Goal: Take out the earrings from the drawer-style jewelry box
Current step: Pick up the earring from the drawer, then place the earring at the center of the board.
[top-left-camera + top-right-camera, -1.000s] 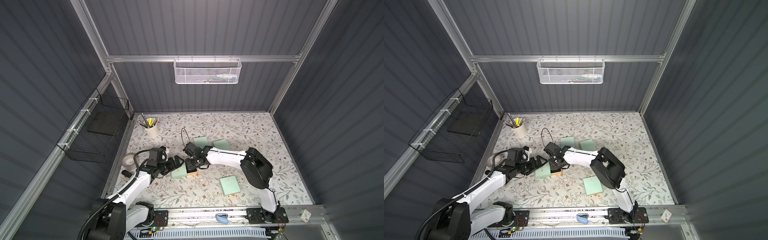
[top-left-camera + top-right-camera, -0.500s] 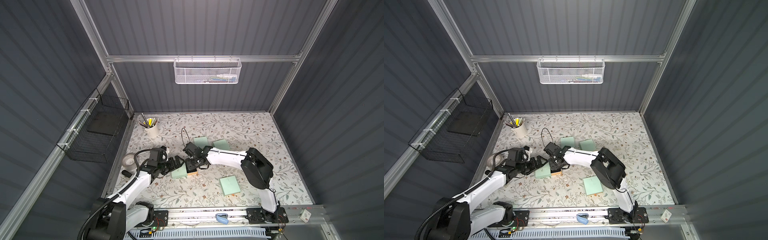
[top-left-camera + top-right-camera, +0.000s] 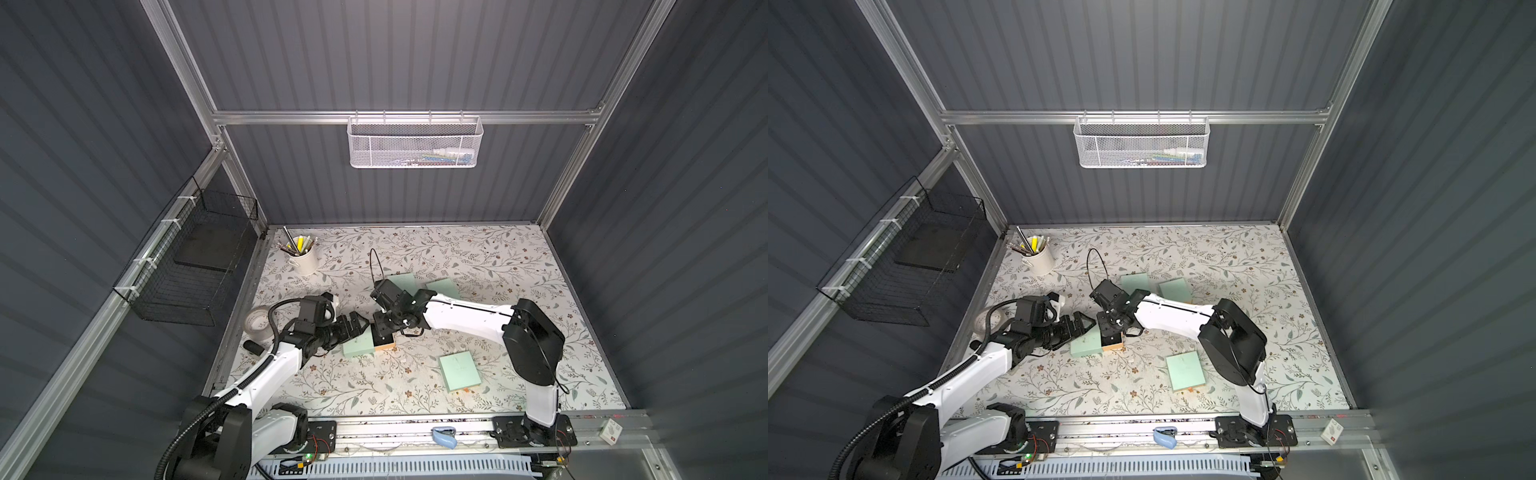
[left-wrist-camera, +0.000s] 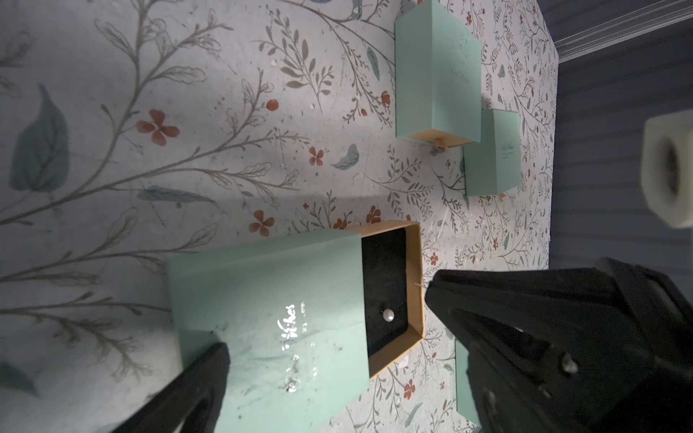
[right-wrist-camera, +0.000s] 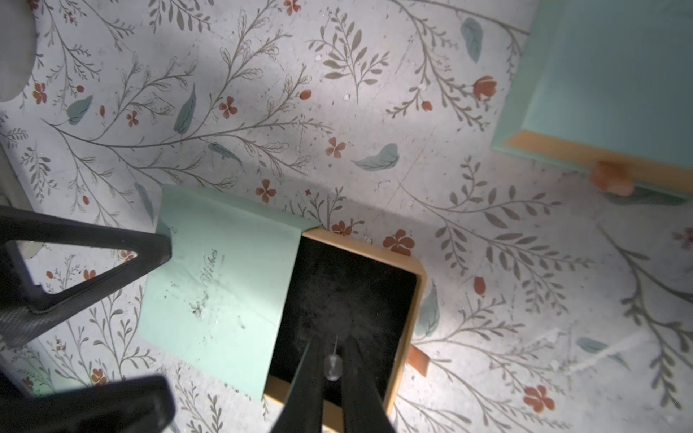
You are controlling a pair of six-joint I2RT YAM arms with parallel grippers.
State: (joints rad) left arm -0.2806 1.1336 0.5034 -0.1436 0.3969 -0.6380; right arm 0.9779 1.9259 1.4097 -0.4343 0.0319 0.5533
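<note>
Four jewelry boxes [image 3: 459,370], floral tabletop [image 3: 478,257]

The earring [image 4: 389,315] in the drawer [image 4: 414,262] is way too tiny to spot in either top view, where the right gripper [image 3: 381,331] covers most of that drawer anyway. The second earring [image 5: 333,367] pinched in that gripper is just a blurry blob in the right wrist view, and the fingers [image 5: 309,393] run off the frame. In the left wrist view a fourth box [image 4: 462,382] hides behind a black finger [image 4: 562,337] (whose, no idea). Wall basket [image 3: 415,143] contents: unreadable.
</note>
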